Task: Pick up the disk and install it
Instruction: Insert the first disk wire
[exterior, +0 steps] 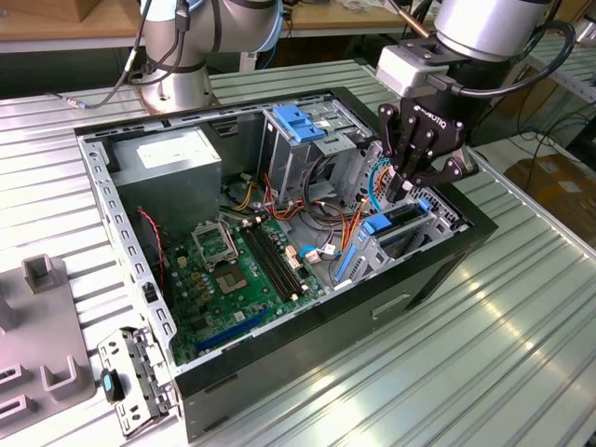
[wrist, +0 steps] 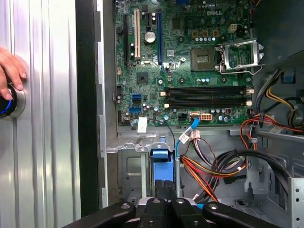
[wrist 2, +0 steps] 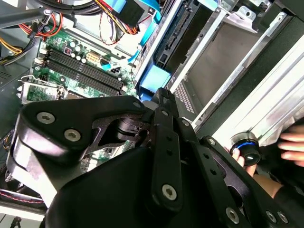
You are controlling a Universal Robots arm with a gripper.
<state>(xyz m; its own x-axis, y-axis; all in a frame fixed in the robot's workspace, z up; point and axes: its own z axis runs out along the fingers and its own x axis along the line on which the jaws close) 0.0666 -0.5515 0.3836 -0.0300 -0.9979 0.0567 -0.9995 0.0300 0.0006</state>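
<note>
We see the black linked-finger gripper (exterior: 402,191) lowered over the grey metal drive cage (wrist: 129,166) at the exterior view's right end of the open black computer case (exterior: 438,275), which lies on a ribbed silver metal table (exterior: 521,335). Its 2 fingers are drawn together with no gap that we can make out. Their tips are close to the upper edge of the disk (exterior: 402,221), a flat dark drive with bright blue plastic rails. We cannot tell whether they pinch that edge, only rest on it or do not touch it.

The disk stands on edge inside the cage, just beside the green motherboard (wrist: 190,57); in the first wrist view its blue end tab (wrist: 160,154) pokes out beyond the fingertips. On the table outside the case, a person's hand (wrist: 10,71) rests on a round metal button with a blue ring (wrist: 8,102).
</note>
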